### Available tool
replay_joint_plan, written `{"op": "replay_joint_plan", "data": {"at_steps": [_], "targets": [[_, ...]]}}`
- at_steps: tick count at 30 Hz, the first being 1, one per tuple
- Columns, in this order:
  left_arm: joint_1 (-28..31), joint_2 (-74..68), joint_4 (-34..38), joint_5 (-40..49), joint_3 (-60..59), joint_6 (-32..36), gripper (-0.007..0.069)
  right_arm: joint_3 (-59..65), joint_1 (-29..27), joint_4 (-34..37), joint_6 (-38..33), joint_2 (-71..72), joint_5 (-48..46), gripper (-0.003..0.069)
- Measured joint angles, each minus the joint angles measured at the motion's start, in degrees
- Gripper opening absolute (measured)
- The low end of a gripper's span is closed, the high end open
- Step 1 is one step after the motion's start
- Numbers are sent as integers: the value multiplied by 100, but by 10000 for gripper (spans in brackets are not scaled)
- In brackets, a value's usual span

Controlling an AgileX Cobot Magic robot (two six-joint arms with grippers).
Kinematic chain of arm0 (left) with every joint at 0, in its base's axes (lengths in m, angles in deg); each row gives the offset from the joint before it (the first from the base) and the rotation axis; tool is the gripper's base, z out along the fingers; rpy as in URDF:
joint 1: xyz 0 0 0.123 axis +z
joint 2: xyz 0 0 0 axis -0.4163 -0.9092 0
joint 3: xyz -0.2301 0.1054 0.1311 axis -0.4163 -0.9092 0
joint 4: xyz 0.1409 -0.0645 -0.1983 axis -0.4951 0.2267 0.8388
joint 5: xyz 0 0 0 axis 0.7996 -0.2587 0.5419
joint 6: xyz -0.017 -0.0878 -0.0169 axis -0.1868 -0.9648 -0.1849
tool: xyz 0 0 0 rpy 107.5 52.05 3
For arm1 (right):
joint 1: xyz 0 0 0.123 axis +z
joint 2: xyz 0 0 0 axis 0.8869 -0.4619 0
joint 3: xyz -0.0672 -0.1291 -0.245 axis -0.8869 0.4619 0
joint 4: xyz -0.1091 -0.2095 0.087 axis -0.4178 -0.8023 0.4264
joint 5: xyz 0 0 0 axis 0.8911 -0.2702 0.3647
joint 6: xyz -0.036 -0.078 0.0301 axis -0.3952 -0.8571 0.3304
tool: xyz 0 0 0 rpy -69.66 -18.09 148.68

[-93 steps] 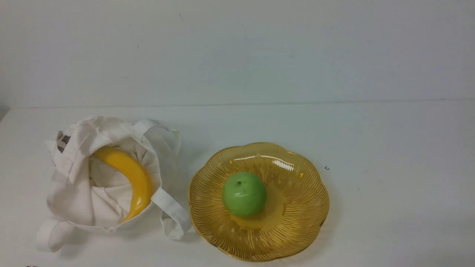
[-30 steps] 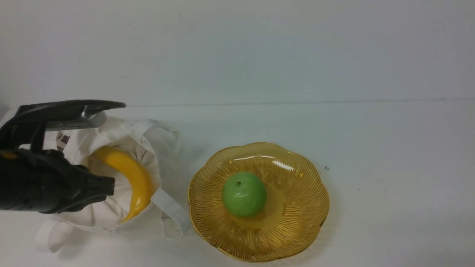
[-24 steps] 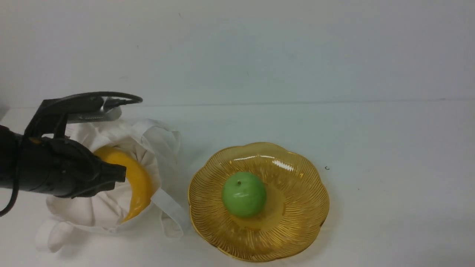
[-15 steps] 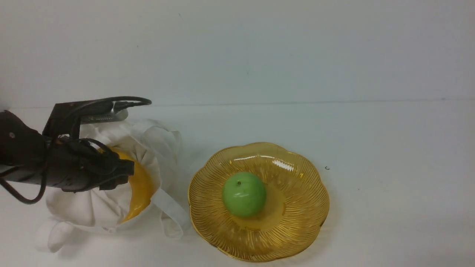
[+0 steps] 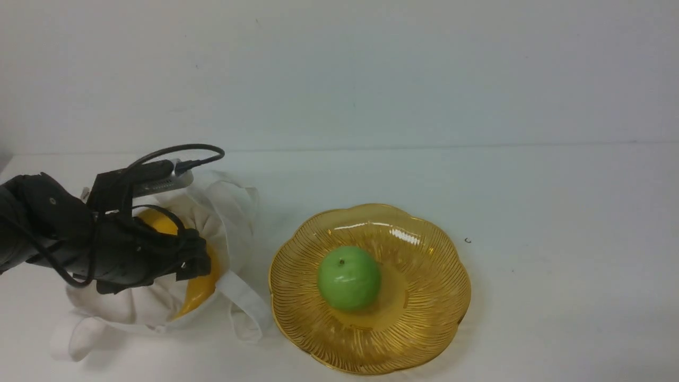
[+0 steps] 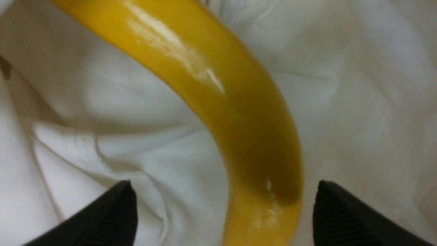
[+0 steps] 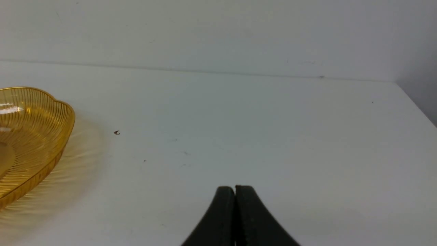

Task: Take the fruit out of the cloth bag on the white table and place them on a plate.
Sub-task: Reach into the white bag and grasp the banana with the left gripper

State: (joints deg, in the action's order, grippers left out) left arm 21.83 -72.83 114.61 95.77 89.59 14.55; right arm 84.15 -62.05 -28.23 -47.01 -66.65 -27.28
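The yellow banana [image 5: 199, 289] lies inside the open white cloth bag [image 5: 132, 302] at the left of the white table [image 5: 557, 212]. My left gripper [image 5: 196, 262] reaches down into the bag over the banana. In the left wrist view the banana [image 6: 239, 112] runs between the two black fingertips [image 6: 116, 212]; the gripper [image 6: 223, 208] is open, one jaw on each side, not touching it. The amber plate [image 5: 424, 323] sits at centre with a green apple [image 5: 349, 277] on it. My right gripper [image 7: 235, 191] is shut and empty over bare table, right of the plate [image 7: 37, 136].
The bag's strap handle [image 5: 246, 302] lies between the bag and the plate's rim. A pale wall [image 5: 339, 69] stands behind the table. A tiny dark speck [image 5: 467, 240] lies right of the plate.
My left arm came in from the left and moved right and down into the bag, opening over the banana. The bag, banana, plate and apple have not moved.
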Motion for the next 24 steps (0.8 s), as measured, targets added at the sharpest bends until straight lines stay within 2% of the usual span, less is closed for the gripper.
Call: {"op": "replay_joint_plan", "data": {"at_steps": [7,18,22,24], "targets": [[-339,0,32,-6,0,428,633,0,0,0,0,0,0,-14],[-329,-275,32,-344,32,454,621,0,0,0,0,0,0,-14],[-324,-414,32,-259,32,457,567,0,0,0,0,0,0,-14],[-324,-420,32,-245,37,461,479,0,0,6,0,0,0,-14]]}}
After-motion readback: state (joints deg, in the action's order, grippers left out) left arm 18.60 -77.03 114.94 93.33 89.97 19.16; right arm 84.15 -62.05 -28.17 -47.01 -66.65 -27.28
